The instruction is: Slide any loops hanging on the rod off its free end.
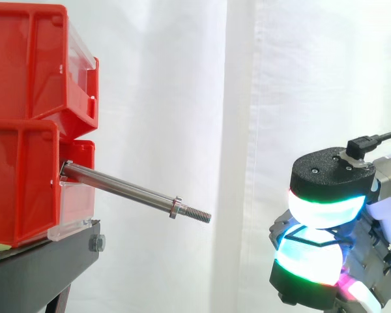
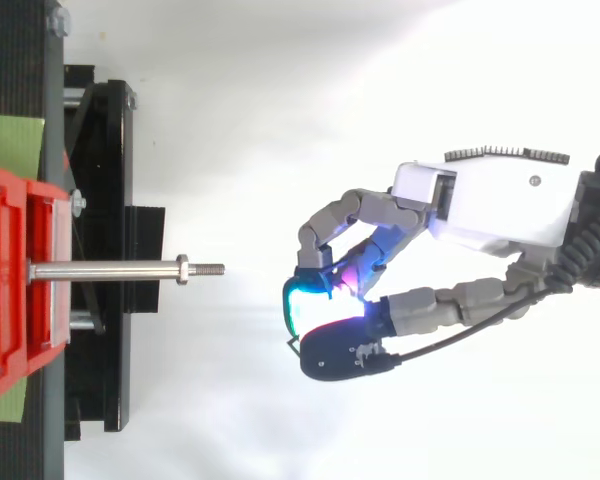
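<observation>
A steel rod (image 1: pixel 127 188) juts out from the lower red bin (image 1: pixel 19 182), sloping slightly down to a threaded free end (image 1: pixel 202 216) just past a collar nut (image 1: pixel 174 207). Nothing hangs on the rod (image 2: pixel 110 270). My hand (image 2: pixel 490 200) is to the right of the free end, a clear gap away and a little lower. Its fingers are curled, with the glowing pads (image 1: pixel 322 208) pressed together. A thin dark loop (image 1: pixel 313 242) runs between the pads and appears pinched there. In the top view the loop (image 2: pixel 292 335) is a fine dark line at the pads' left edge.
Two red bins (image 1: pixel 26 65) are stacked on a black stand (image 1: pixel 45 261) at the left. A white curtain hangs behind. A green sheet (image 2: pixel 10 150) lies under the bins. Open space separates the rod's tip from the hand.
</observation>
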`<act>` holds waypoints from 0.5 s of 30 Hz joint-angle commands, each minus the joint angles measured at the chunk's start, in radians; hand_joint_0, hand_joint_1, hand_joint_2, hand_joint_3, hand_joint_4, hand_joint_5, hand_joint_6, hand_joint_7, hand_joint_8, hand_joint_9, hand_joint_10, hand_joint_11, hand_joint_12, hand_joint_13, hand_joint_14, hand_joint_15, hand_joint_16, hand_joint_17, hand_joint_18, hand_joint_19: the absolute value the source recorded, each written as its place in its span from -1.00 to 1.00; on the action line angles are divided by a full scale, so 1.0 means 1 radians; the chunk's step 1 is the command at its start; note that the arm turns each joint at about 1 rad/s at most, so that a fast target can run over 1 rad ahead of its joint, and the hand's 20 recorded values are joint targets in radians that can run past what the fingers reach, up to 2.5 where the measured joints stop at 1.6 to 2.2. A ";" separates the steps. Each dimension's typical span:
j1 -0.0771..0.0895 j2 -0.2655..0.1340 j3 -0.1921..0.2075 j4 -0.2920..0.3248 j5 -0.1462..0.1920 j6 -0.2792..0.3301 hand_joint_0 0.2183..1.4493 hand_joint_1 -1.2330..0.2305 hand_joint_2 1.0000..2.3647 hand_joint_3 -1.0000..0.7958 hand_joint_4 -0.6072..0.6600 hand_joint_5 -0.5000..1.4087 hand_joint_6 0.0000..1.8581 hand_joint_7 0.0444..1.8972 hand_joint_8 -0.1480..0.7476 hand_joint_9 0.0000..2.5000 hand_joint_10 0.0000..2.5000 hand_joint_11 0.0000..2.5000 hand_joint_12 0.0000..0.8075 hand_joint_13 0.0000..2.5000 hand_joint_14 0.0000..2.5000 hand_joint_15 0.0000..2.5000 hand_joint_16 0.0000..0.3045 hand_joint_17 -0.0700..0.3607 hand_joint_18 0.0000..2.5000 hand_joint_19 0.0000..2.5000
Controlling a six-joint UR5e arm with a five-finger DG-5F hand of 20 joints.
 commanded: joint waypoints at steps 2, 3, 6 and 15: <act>0.000 0.000 0.000 0.009 0.000 -0.002 -0.33 -0.38 -0.96 -0.03 -0.09 -0.65 -0.01 0.06 -0.11 -0.24 -0.98 -0.40 -0.11 -0.37 -0.98 -0.59 -0.65 -0.12 -0.47 -0.57; 0.000 0.000 0.000 0.009 0.000 -0.002 -0.33 -0.38 -0.96 -0.04 -0.09 -0.65 -0.01 0.07 -0.12 -0.22 -0.98 -0.39 -0.11 -0.37 -0.98 -0.59 -0.65 -0.12 -0.47 -0.57; 0.000 0.000 0.000 0.009 0.000 -0.002 -0.36 -0.32 -0.96 -0.04 -0.06 -0.64 0.00 0.07 -0.12 -0.19 -0.98 -0.39 -0.11 -0.36 -0.98 -0.59 -0.65 -0.12 -0.46 -0.56; 0.000 0.000 0.000 0.078 0.000 -0.017 -0.42 -0.11 -0.98 -0.28 0.09 -0.63 -0.02 0.05 -0.09 -0.16 -0.98 -0.39 -0.08 -0.35 -0.98 -0.58 -0.64 -0.10 -0.46 -0.54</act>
